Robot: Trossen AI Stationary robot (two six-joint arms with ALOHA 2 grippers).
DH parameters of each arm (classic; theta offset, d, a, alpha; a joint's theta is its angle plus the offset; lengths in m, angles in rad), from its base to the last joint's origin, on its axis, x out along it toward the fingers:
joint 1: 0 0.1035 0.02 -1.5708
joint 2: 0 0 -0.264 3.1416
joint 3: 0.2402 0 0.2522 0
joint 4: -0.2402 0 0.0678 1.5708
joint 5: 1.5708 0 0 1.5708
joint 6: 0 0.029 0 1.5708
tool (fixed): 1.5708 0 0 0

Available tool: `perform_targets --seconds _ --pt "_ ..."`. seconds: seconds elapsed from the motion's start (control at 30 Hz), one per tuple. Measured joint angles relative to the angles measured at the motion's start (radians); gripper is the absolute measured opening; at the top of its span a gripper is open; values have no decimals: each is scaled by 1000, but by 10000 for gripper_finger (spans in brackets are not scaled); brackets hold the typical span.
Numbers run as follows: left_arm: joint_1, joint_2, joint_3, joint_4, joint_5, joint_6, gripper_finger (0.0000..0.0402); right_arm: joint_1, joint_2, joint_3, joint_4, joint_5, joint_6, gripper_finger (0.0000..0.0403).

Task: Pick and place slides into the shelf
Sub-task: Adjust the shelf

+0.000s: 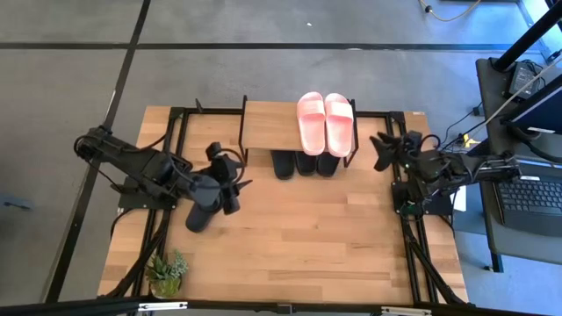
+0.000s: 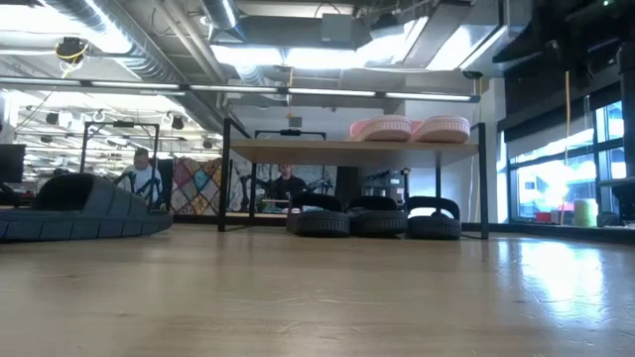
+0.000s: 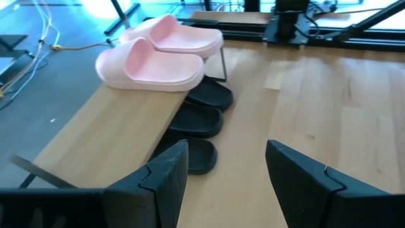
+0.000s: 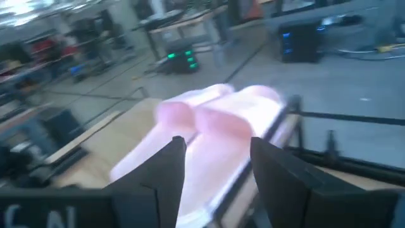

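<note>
The shelf [image 1: 272, 125] stands at the table's far middle. A pale pink pair of slides [image 1: 325, 123] lies on its top board, soles down. Three black slides [image 2: 377, 216] stand side by side on the table under the board. A fourth black slide [image 1: 201, 215] lies on the table to the shelf's near left, also seen in the low view [image 2: 84, 208]. My left gripper [image 1: 233, 171] hovers open just left of the shelf, above that slide, with nothing between its fingers [image 3: 226, 152]. My right gripper [image 1: 384, 149] is open beside the shelf's right end, facing the pink pair [image 4: 218, 145].
A small potted plant [image 1: 167, 274] stands at the table's near left corner. Black frame rails [image 1: 413, 237] run along the table's left and right sides. A laptop [image 1: 536, 195] sits off the table to the right. People [image 2: 144, 178] show in the room beyond.
</note>
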Motion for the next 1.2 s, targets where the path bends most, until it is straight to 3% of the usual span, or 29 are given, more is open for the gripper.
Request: perform_targets --seconds 0.27,0.5,0.83,1.2 --pt "74 0 0 0 0 33 203 -96 37 0 -132 -8 190 179" --pt "119 0 0 -1 0 33 203 -205 114 0 -226 -189 352 179" --pt "136 0 0 -2 8 34 203 -320 237 0 -192 -343 357 179" --pt "135 0 0 -29 8 34 203 -337 344 0 -1 -398 296 179"
